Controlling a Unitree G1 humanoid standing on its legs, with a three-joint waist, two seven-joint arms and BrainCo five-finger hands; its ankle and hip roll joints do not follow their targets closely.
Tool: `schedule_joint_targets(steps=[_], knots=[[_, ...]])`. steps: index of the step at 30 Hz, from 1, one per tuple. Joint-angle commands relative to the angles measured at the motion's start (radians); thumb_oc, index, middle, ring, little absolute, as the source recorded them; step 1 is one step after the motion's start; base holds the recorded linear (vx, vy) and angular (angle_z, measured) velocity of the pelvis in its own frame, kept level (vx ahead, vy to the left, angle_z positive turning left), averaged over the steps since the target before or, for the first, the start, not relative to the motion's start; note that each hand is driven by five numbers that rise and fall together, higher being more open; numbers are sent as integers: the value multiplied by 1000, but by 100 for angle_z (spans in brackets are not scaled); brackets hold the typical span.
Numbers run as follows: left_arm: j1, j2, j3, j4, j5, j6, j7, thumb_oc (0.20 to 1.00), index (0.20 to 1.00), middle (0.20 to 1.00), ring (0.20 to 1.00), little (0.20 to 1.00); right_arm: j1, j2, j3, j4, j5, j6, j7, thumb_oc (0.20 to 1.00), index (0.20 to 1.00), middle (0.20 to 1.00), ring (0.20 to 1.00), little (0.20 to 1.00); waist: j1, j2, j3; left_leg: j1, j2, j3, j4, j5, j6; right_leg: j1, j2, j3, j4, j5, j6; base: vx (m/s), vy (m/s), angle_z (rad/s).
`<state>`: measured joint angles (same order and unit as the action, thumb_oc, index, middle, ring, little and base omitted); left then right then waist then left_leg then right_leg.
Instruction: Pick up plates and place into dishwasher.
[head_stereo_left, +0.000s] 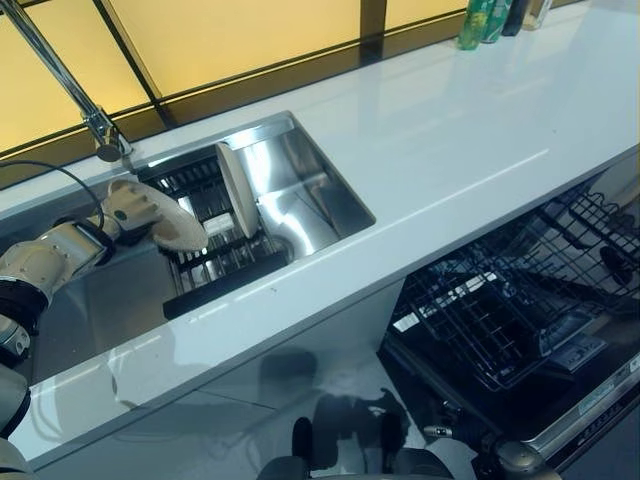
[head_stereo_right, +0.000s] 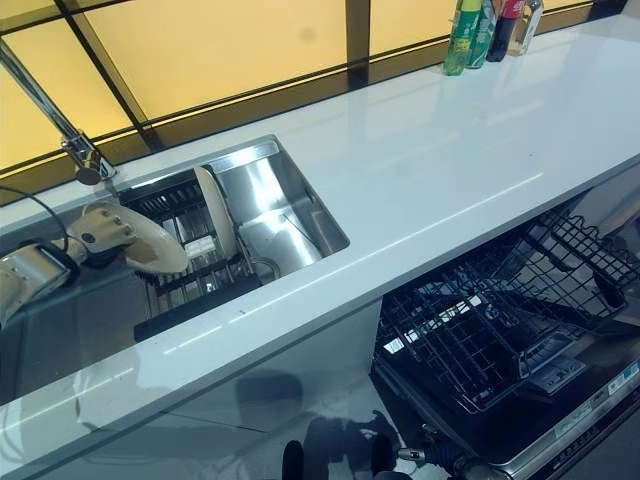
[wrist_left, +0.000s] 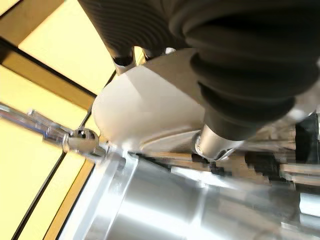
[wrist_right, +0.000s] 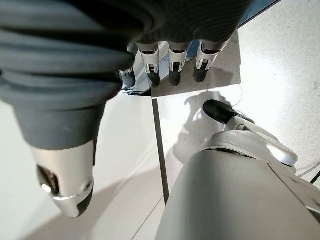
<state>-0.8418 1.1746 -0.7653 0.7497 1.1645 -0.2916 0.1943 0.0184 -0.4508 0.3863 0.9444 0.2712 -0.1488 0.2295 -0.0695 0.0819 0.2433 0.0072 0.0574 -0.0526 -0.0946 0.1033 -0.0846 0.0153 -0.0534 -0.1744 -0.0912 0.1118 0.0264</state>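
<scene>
The left hand (head_stereo_left: 128, 206) reaches in from the robot's left, over the sink (head_stereo_left: 310, 205), with the forearm lying roughly level across the basin's left part. It grips a cream plate (head_stereo_left: 172, 224), thumb and fingers closed on the plate's rim; the left wrist view shows the plate's pale underside (wrist_left: 142, 115) pressed against the dark ribbed cover, with a fingertip (wrist_left: 212, 145) under its edge. The plate is tilted, its far edge pointing toward the rack (head_stereo_left: 215, 255), and it sits above the rack's left end rather than in a slot; whether it touches the rack cannot be told.

Just beside it, a second plate (head_stereo_left: 237, 188) stands upright on edge in the rack, its face turned toward the open right half of the sink. The rack is dark and slatted, and lies across the basin's floor. The tap (head_stereo_left: 70, 85) rises behind the sink at the far left, its base just behind the hand.

The right hand (wrist_right: 172, 65) hangs low over pale floor, fingers spread open and holding nothing.

The white counter (head_stereo_left: 470, 140) runs right from the sink, with bottles (head_stereo_right: 485, 30) at its far edge by the window. Below the counter's front, well apart from the sink on the robot's right, the dishwasher's (head_stereo_left: 560, 385) black wire basket (head_stereo_left: 500, 300) is pulled out.
</scene>
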Motion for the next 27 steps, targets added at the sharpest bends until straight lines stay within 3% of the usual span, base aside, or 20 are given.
schedule_joint_targets(steps=[1,11,20,27], knots=[[-110,7,-7,39,-30,25,59,200,200,200,200,200,-22,-4,-9,-46,43,-37,-7,1000,1000,1000,1000,1000,-22,-27,16,13,-76,87,7,-65,61,-13,-48,68,8,-6,94,0,0,0],[-69,17,33,48,-20,6,154,200,200,200,200,200,-2,-4,-29,-59,50,-44,-9,1000,1000,1000,1000,1000,-26,-20,-6,28,-77,88,7,-70,59,3,-46,70,5,-11,94,0,0,0],[-54,50,78,-19,-261,-3,227,200,200,200,200,200,25,-2,-34,-131,69,-74,0,1000,1000,1000,1000,1000,-17,-18,-50,54,-79,85,7,-80,58,33,-49,62,4,-25,96,8,-20,0],[68,72,198,-119,-355,4,291,200,200,200,200,200,45,6,-42,-243,109,-104,35,1000,1000,1000,1000,1000,0,-17,-84,80,-77,79,7,-88,57,65,-49,54,4,-38,93,19,-54,-1]])
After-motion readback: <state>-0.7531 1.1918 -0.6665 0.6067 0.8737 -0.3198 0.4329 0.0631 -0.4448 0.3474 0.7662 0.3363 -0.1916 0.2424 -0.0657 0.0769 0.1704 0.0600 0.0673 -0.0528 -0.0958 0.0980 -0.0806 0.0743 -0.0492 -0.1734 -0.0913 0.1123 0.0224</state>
